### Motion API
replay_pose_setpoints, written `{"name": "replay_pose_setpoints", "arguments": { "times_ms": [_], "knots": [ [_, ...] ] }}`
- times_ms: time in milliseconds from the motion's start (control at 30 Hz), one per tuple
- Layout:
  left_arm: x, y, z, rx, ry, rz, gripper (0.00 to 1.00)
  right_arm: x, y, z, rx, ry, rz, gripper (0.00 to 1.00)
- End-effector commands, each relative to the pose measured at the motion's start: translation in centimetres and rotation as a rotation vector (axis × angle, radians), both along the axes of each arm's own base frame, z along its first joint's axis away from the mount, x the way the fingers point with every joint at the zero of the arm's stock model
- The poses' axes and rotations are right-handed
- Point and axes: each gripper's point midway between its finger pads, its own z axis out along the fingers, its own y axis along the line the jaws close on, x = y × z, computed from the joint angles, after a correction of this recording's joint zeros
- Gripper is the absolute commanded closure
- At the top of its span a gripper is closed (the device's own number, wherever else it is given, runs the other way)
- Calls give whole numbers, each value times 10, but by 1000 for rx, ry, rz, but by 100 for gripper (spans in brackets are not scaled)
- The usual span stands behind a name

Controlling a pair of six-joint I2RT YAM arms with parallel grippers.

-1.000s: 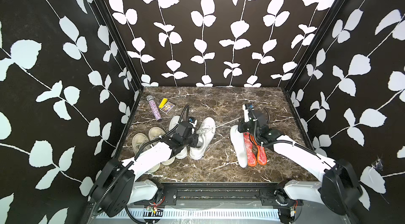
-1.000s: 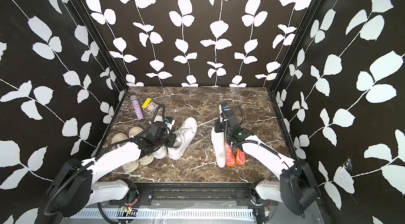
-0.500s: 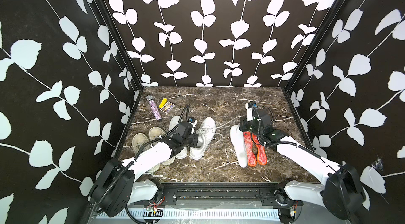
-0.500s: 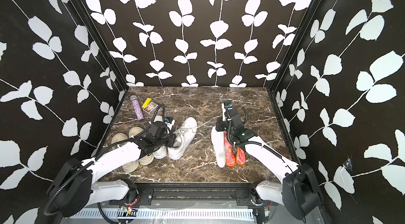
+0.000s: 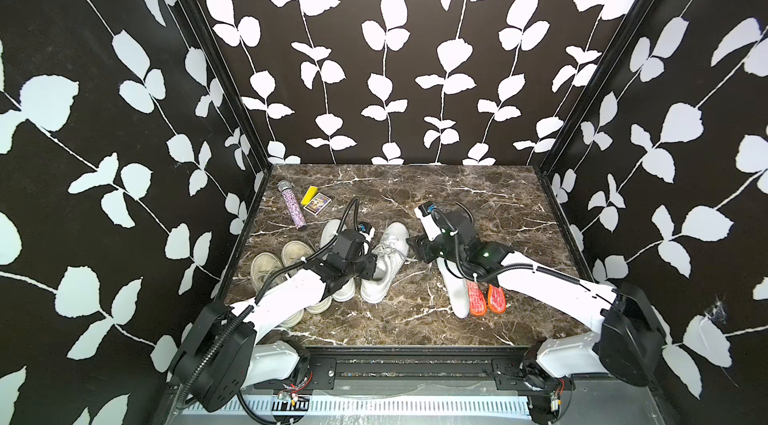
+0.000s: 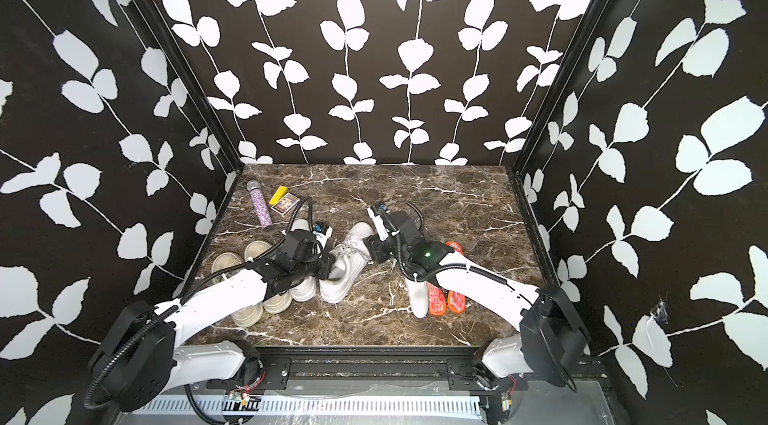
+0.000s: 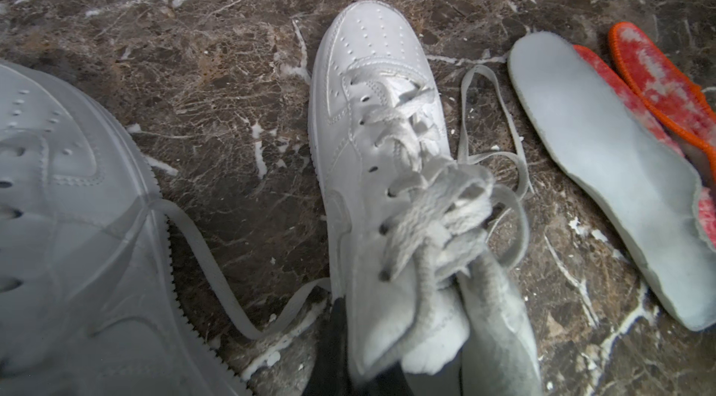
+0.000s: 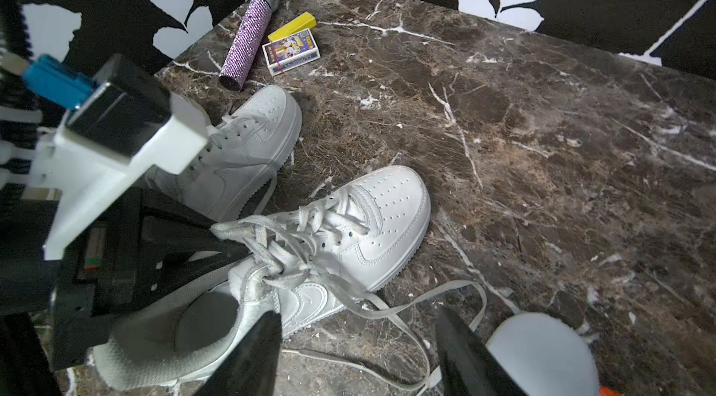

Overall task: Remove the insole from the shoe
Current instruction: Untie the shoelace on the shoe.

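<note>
A white lace-up shoe [image 5: 390, 250] [image 8: 360, 235] lies mid-table with loose laces. My left gripper [image 5: 371, 267] [image 6: 328, 271] is shut on the side of the shoe's collar [image 7: 379, 336], beside the tongue. My right gripper [image 8: 356, 359] [image 5: 415, 249] hangs open just right of the shoe, with only a lace and bare marble between its fingers [image 8: 252, 359]. A white insole [image 5: 455, 292] [image 7: 604, 181] lies flat on the table to the right, free of both grippers. The shoe's opening [image 8: 201, 320] is shadowed; what is inside is unclear.
Two orange insoles [image 5: 486, 300] lie beside the white one. A second white sneaker [image 8: 240, 150] and a beige pair [image 5: 274, 265] sit left of the shoe. A glittery microphone [image 5: 293, 204], a card box [image 5: 318, 204] and a yellow block [image 5: 309, 194] lie at the back left.
My right gripper has opened and swung left from over the insoles to the shoe's side. The left gripper and the shoe have stayed put.
</note>
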Motion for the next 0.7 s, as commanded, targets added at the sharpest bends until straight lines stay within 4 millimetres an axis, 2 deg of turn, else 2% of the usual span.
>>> {"name": "replay_pose_setpoints", "arguments": {
  "times_ms": [0, 200, 300, 400, 667],
  "knots": [
    [4, -19, 20, -74, -51, -63, 100, -1, 16, -2, -59, -23, 51, 35],
    [0, -30, 25, -77, -62, -112, 100, 1, 41, -23, -92, 35, 97, 36],
    [-1, -31, 25, -77, -60, -113, 100, -4, 49, -19, -80, 39, 126, 37],
    [-1, -30, 23, -74, -60, -112, 100, -4, 51, -34, -103, 63, 124, 37],
    [-1, -31, 22, -79, -58, -117, 100, -4, 52, -54, -135, 103, 121, 43]
  ]
}}
